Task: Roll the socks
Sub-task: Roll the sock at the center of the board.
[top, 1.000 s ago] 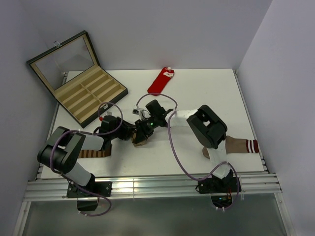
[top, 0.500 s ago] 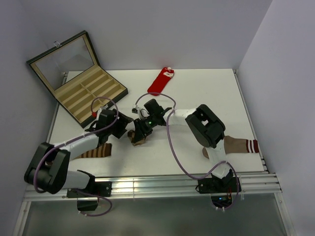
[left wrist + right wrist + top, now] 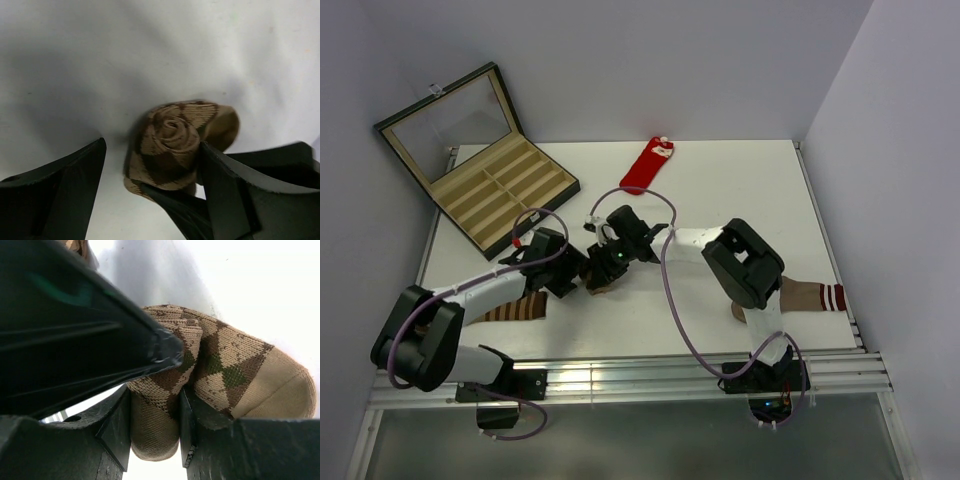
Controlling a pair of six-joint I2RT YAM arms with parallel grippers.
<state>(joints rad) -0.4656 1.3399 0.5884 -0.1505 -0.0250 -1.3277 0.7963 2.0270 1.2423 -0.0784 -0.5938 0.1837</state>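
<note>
**Argyle sock** (image 3: 603,286): rolled into a tight coil. It lies on the table (image 3: 740,200), left of centre and toward the near edge, between the two gripper tips. Same spot as a second ago.

**Right gripper** (image 3: 604,270): clamped on the roll. The grip is unchanged over the last second and the wrist has barely shifted.

**Left gripper** (image 3: 580,274): jaws wide, one finger on each side of the roll. A second ago it was at the roll with the elbow raised. Half a second ago it had drawn back left toward the box (image 3: 485,185). Now it is in close again with the forearm low.

**Other socks:**
- Red sock (image 3: 648,165): flat at far centre, well apart from the grippers, unmoved.
- Striped sock (image 3: 510,312): near left, partly under the left arm, unmoved.
- Tan sock (image 3: 807,296): near right, partly under the right arm, unmoved.

**Views compared:**
- Top view: the grippers hide most of the roll, and only a tan scrap shows. This is the only view with the box and all the other socks.
- Left wrist view: shows the spiral end of the coil. The left finger (image 3: 65,190) stands clear of it with bare table between. The right finger (image 3: 240,190) touches its side.
- Right wrist view: shows the diamond pattern up close and a plain tan end sticking out to the right. The fabric is squeezed between both fingers (image 3: 117,435).
</note>
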